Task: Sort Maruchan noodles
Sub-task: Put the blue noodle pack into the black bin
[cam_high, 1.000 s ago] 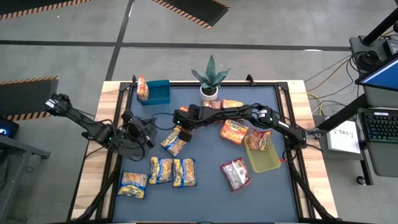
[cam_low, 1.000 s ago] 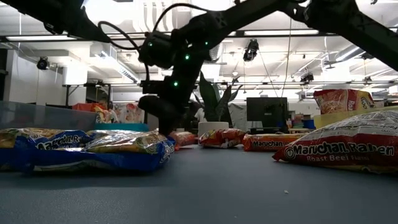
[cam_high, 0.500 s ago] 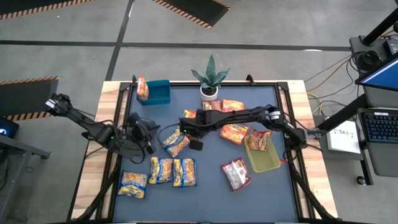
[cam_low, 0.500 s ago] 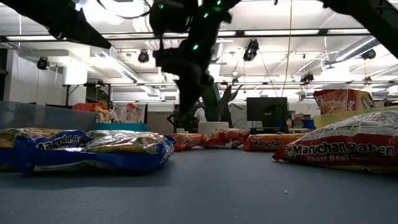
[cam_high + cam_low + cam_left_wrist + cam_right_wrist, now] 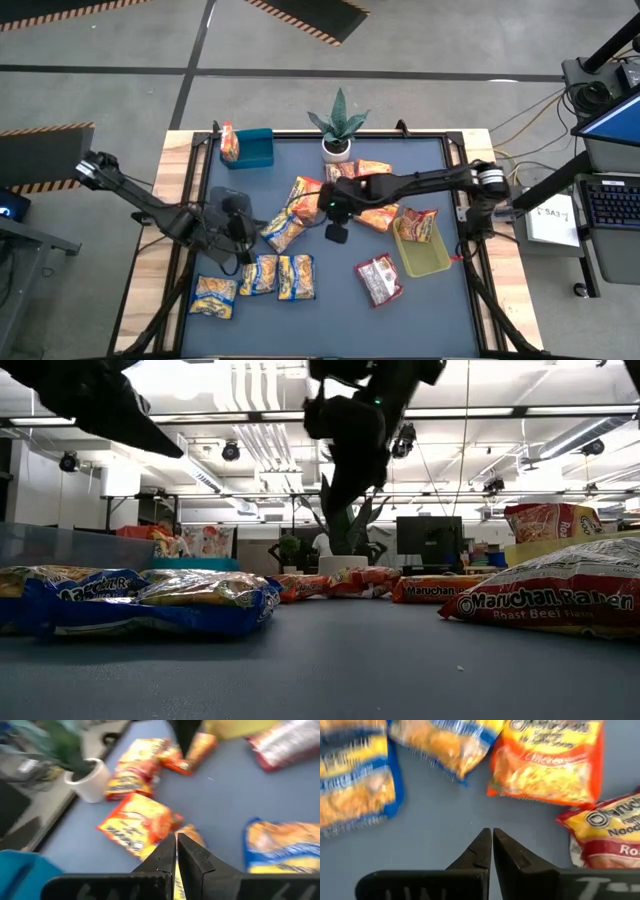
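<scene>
The right arm stretches from the bench's 3 o'clock edge toward its middle, its right tool pinched shut, empty, above bare mat. The left arm reaches in from 9 o'clock; its left tool is also closed and empty, beside a yellow-and-blue packet. Maruchan noodles lie scattered across the bench.
</scene>
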You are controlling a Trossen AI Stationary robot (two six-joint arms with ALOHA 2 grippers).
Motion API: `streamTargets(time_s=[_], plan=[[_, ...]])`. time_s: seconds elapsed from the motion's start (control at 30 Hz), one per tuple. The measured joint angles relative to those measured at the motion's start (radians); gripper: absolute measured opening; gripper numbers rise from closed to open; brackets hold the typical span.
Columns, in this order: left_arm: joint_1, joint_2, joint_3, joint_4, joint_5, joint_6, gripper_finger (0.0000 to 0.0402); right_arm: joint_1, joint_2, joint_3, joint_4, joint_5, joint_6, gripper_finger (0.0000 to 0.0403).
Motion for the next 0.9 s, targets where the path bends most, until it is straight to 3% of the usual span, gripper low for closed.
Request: streamTargets(time_s=[0.27, 0.53, 0.9], plan=[[0.002, 0.138, 0.102, 0.002, 0.061, 0.0, 0.0, 0.001, -0.11, -0.206, 0.278, -0.018, 0.143, 0.0009], [0.002, 0.277, 0.157, -0.049, 0.156, -0.126, 0.0, 0.0, -0.116, -0.244, 0.291, -0.051, 0.164, 0.0015], [0.007, 0.402, 0.165, -0.076, 0.215, -0.2, 0.0, 0.005, -0.116, -0.279, 0.306, -0.038, 0.035, 0.0057]])
